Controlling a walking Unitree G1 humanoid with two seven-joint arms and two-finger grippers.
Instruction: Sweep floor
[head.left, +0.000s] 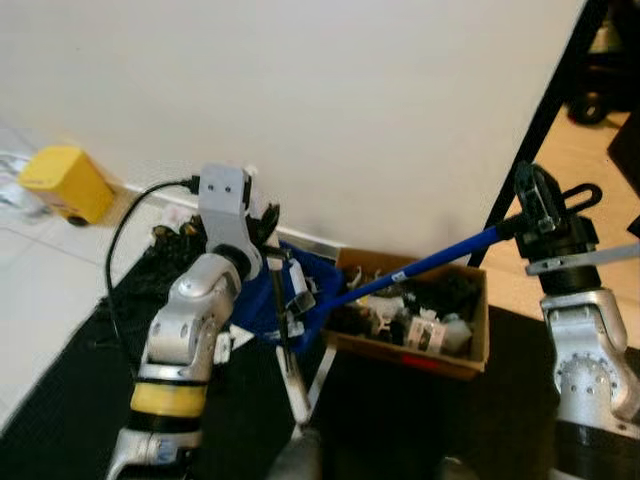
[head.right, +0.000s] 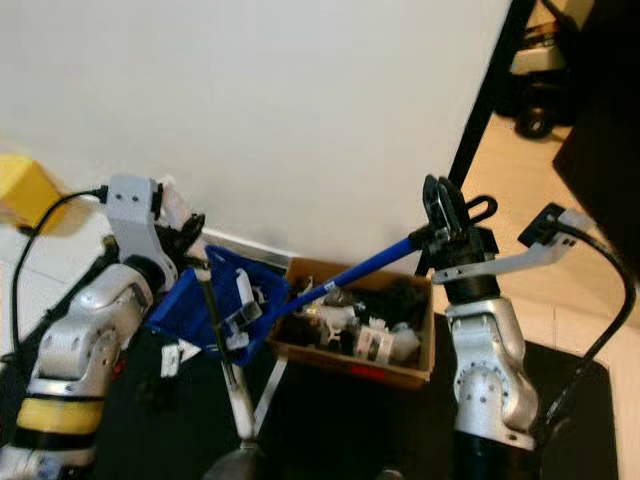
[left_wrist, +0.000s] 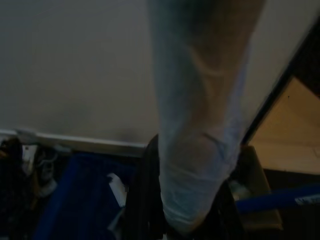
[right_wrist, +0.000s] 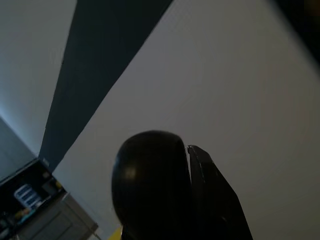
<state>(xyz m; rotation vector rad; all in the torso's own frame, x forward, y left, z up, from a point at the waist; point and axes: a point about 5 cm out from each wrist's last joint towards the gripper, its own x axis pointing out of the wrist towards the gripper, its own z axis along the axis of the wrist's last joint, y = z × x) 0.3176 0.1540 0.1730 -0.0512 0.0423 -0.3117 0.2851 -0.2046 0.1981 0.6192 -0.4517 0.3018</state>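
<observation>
My right gripper (head.left: 535, 212) is shut on the top of a blue dustpan handle (head.left: 430, 262). The handle slants down left over a cardboard box (head.left: 450, 357) of mixed litter, and its lower end reaches the blue pan. The blue dustpan (head.left: 262, 297) with a silver pole (head.left: 290, 370) lies tilted beside the box on a black mat (head.left: 400, 420). My left gripper (head.left: 265, 222) is raised over the dustpan near the wall. Its dark fingers (left_wrist: 145, 200) are closed around a pale, wrinkled strip (left_wrist: 195, 150) that reaches upward.
Dark scraps (head.left: 175, 237) lie along the white wall's skirting. A yellow box (head.left: 65, 180) stands on pale tiles at far left, with a black cable (head.left: 125, 225) curving beside it. A black slanted post (head.left: 540, 120) rises at right, with wooden floor beyond it.
</observation>
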